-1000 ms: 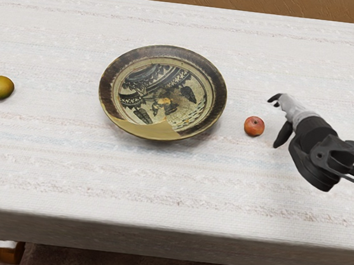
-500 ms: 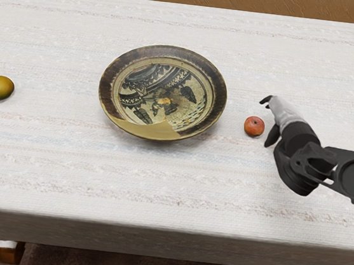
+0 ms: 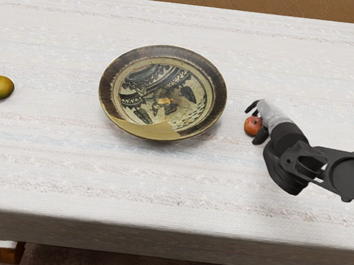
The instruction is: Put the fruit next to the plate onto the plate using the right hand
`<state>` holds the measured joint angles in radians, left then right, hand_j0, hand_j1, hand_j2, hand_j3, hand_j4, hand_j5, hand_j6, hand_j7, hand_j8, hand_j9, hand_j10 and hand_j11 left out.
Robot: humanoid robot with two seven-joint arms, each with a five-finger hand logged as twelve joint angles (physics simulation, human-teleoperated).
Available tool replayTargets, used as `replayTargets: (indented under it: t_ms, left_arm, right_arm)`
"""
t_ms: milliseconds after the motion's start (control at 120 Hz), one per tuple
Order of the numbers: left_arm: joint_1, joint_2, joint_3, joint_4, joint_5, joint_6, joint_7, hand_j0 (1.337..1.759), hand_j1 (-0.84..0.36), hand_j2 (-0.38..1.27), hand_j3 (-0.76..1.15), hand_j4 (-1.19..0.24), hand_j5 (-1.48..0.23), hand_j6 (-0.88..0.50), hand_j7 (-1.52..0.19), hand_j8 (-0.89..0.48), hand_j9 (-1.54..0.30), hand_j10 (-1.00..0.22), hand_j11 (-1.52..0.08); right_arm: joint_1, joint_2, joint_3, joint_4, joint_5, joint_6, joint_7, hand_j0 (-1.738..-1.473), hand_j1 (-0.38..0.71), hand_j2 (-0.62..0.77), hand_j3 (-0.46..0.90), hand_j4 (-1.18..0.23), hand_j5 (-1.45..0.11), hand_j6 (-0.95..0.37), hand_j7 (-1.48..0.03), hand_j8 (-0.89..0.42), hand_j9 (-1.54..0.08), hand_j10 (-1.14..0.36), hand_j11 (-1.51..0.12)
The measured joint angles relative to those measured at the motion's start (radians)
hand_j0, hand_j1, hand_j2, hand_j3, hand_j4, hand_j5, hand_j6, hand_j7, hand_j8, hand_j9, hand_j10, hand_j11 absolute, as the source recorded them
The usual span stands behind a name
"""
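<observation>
robot hand (image 3: 268, 118) perhaps touching red fruit (image 3: 251, 125), beside plate (image 3: 107, 80)

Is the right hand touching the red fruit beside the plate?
Cannot tell. In the head view the right hand overlaps the right edge of the fruit, but this single slanted view shows neither a contact nor a gap plainly.

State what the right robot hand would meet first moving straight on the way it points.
Probably the small red fruit, directly ahead of the right robot hand, though depth is unclear.
</observation>
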<state>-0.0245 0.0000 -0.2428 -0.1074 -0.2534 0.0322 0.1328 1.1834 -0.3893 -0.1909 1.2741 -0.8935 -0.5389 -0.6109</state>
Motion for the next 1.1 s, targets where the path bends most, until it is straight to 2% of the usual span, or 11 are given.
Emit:
replayTargets:
  t_ms: [400, 650, 667, 792, 800, 808, 833, 842, 850, 867, 1100]
  left_arm:
    - [0.0, 0.0, 0.0, 0.0, 0.0, 0.0, 0.0, 1.658, 0.35, 0.0, 0.0, 0.0, 0.0, 0.0, 0.0, 0.0, 0.0, 0.0, 0.0]
    - [0.0, 0.0, 0.0, 0.0, 0.0, 0.0, 0.0, 1.658, 0.35, 0.0, 0.0, 0.0, 0.0, 0.0, 0.0, 0.0, 0.0, 0.0, 0.0]
    - [0.0, 0.0, 0.0, 0.0, 0.0, 0.0, 0.0, 1.658, 0.35, 0.0, 0.0, 0.0, 0.0, 0.0, 0.0, 0.0, 0.0, 0.0, 0.0]
    - [0.0, 0.0, 0.0, 0.0, 0.0, 0.0, 0.0, 1.658, 0.35, 0.0, 0.0, 0.0, 0.0, 0.0, 0.0, 0.0, 0.0, 0.0, 0.0]
    - [0.0, 0.0, 0.0, 0.0, 0.0, 0.0, 0.0, 1.658, 0.35, 0.0, 0.0, 0.0, 0.0, 0.0, 0.0, 0.0, 0.0, 0.0, 0.0]
    - [0.0, 0.0, 0.0, 0.0, 0.0, 0.0, 0.0, 1.658, 0.35, 0.0, 0.0, 0.0, 0.0, 0.0, 0.0, 0.0, 0.0, 0.0, 0.0]
    - [0.0, 0.0, 0.0, 0.0, 0.0, 0.0, 0.0, 1.658, 0.35, 0.0, 0.0, 0.0, 0.0, 0.0, 0.0, 0.0, 0.0, 0.0, 0.0]
    - [0.0, 0.0, 0.0, 0.0, 0.0, 0.0, 0.0, 1.658, 0.35, 0.0, 0.0, 0.0, 0.0, 0.0, 0.0, 0.0, 0.0, 0.0, 0.0]
    - [0.0, 0.0, 0.0, 0.0, 0.0, 0.0, 0.0, 1.658, 0.35, 0.0, 0.0, 0.0, 0.0, 0.0, 0.0, 0.0, 0.0, 0.0, 0.0]
    - [0.0, 0.0, 0.0, 0.0, 0.0, 0.0, 0.0, 1.658, 0.35, 0.0, 0.0, 0.0, 0.0, 0.0, 0.0, 0.0, 0.0, 0.0, 0.0]
    - [0.0, 0.0, 0.0, 0.0, 0.0, 0.0, 0.0, 1.658, 0.35, 0.0, 0.0, 0.0, 0.0, 0.0, 0.0, 0.0, 0.0, 0.0, 0.0]
  right_arm:
    - [-0.002, 0.038, 0.0, -0.025, -0.006, 0.015, -0.005, -1.648, 0.26, -0.09, 0.0, -0.6, -0.69, -0.45, -0.73, -0.39, -0.7, -0.59, -0.7]
    - [-0.002, 0.042, 0.001, -0.026, -0.005, 0.026, -0.003, -1.655, 0.28, -0.05, -0.01, -0.68, -0.82, -0.42, -0.85, -0.33, -0.84, -0.55, -0.85]
    - [-0.002, 0.042, 0.001, -0.026, -0.005, 0.026, -0.002, -1.654, 0.28, -0.06, 0.07, -0.68, -0.83, -0.42, -0.86, -0.34, -0.85, -0.56, -0.86]
    - [0.003, 0.042, 0.001, -0.023, 0.001, 0.034, -0.001, -1.659, 0.28, 0.01, -0.14, -0.71, -0.88, -0.42, -0.9, -0.33, -0.9, -0.56, -0.91]
    - [0.004, 0.042, 0.001, -0.022, 0.002, 0.034, -0.001, -1.652, 0.28, -0.02, 0.16, -0.71, -0.88, -0.42, -0.9, -0.33, -0.9, -0.56, -0.91]
    - [0.004, 0.042, 0.001, -0.021, 0.003, 0.034, -0.001, -1.653, 0.28, -0.03, 0.19, -0.71, -0.89, -0.43, -0.9, -0.34, -0.9, -0.56, -0.91]
    - [0.006, 0.041, 0.001, -0.017, 0.005, 0.035, 0.0, -1.666, 0.27, 0.0, 0.09, -0.71, -0.9, -0.44, -0.91, -0.34, -0.91, -0.58, -0.92]
    - [0.007, 0.041, 0.002, -0.015, 0.006, 0.035, 0.0, -1.659, 0.27, 0.02, 0.02, -0.71, -0.9, -0.45, -0.91, -0.35, -0.91, -0.58, -0.92]
    - [0.007, 0.04, 0.003, -0.013, 0.007, 0.034, 0.0, -1.626, 0.27, 0.05, 0.04, -0.71, -0.9, -0.46, -0.91, -0.36, -0.91, -0.58, -0.93]
    - [0.009, 0.039, 0.006, -0.008, 0.008, 0.034, 0.0, -1.628, 0.27, 0.07, 0.0, -0.71, -0.9, -0.47, -0.91, -0.37, -0.92, -0.6, -0.93]
    - [0.052, -0.004, 0.049, 0.099, 0.012, 0.038, 0.001, -1.641, 0.2, 0.1, 0.0, -0.72, -0.94, -0.57, -0.94, -0.47, -0.95, -0.68, -0.97]
